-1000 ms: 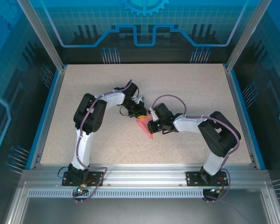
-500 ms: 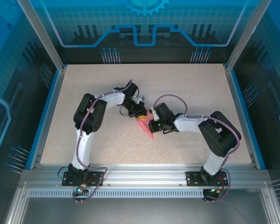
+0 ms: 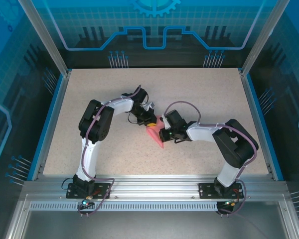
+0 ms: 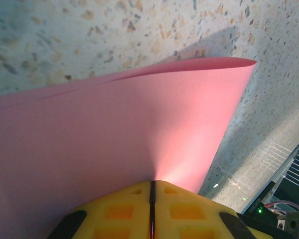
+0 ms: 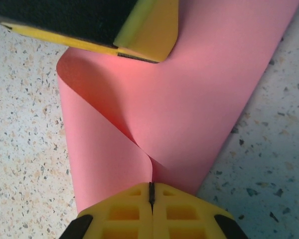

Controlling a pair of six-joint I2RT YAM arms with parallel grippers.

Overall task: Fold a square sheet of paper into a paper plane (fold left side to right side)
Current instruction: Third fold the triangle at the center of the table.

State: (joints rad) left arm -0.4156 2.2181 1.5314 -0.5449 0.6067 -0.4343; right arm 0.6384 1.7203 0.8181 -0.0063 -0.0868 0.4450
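Two grippers meet at the middle of the table (image 3: 204, 94). The left gripper (image 4: 152, 191) and the right gripper (image 5: 150, 191), facing each other, are each pinched tight on the square sheet of paper (image 3: 154, 135), which curls loosely between them.

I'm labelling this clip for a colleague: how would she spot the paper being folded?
Look at the middle of the speckled table. There the left gripper and the right gripper meet, both shut on the pink paper, which curls over itself between them. It is the one salmon-pink thing there, a thin sheet.
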